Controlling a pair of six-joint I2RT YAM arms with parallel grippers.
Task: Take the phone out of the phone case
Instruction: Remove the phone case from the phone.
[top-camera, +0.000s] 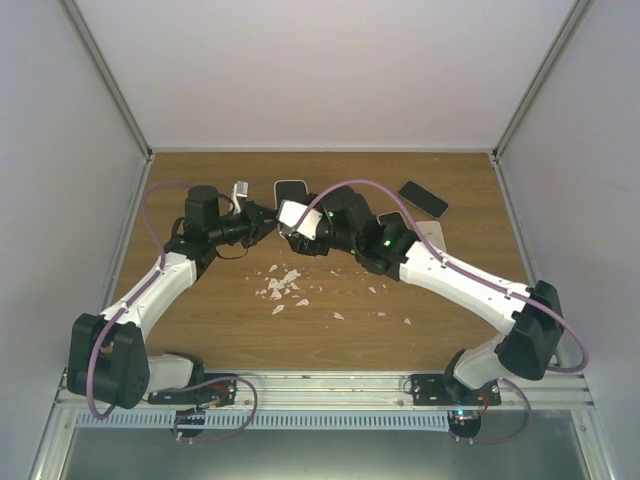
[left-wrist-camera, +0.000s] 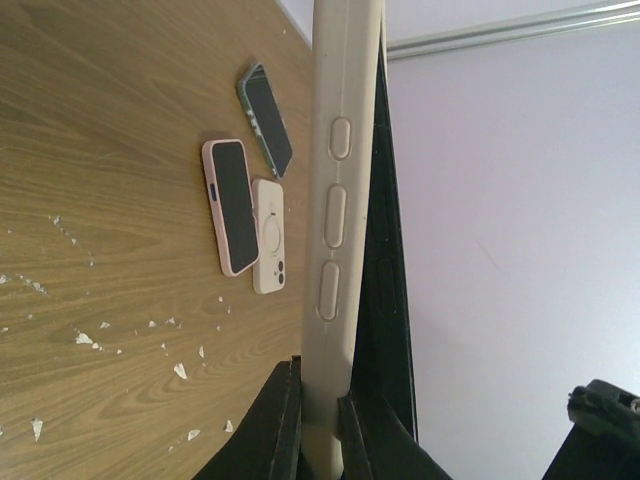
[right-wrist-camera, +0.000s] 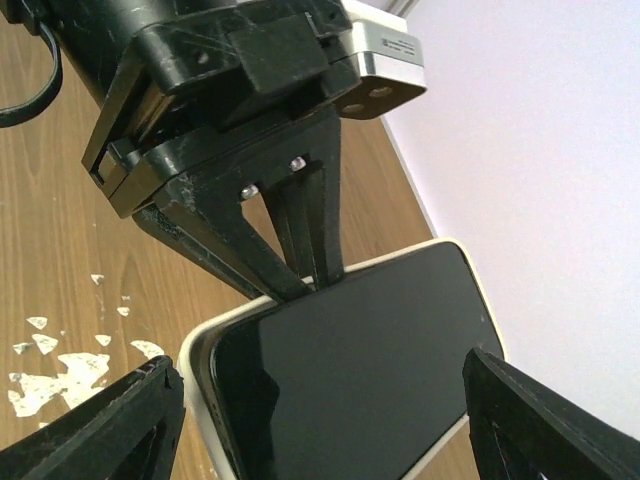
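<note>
We count one cream phone case (left-wrist-camera: 325, 370), held in the air above the wood-grain table (top-camera: 200, 330), with one black phone (right-wrist-camera: 380, 320) seated in it, screen toward the right wrist camera. The case edge carries three oval button covers (left-wrist-camera: 335, 215). The left gripper (left-wrist-camera: 320, 425) is clamped on the case's edge, one finger on each face. The right gripper (right-wrist-camera: 320, 368) has its jaws spread wide, bracketing the case across its width; we cannot tell whether its fingers (right-wrist-camera: 120, 420) touch it. Three more units lie flat on the table: to the right of the phone case in the top view, a green-cased handset (left-wrist-camera: 265, 118), a pink-cased handset (left-wrist-camera: 230, 205) and a white handset (left-wrist-camera: 268, 235), which lies face down against the pink one and has a ring mark on its back. White flecks (top-camera: 280, 285), too many to count, lie on the table nearer the arm bases than the phone case. Above the case in the right wrist view, a silver camera block (right-wrist-camera: 385, 45) bears print too small to read. White wall panels (top-camera: 330, 70) and aluminium rails (top-camera: 110, 75) enclose the table.
</note>
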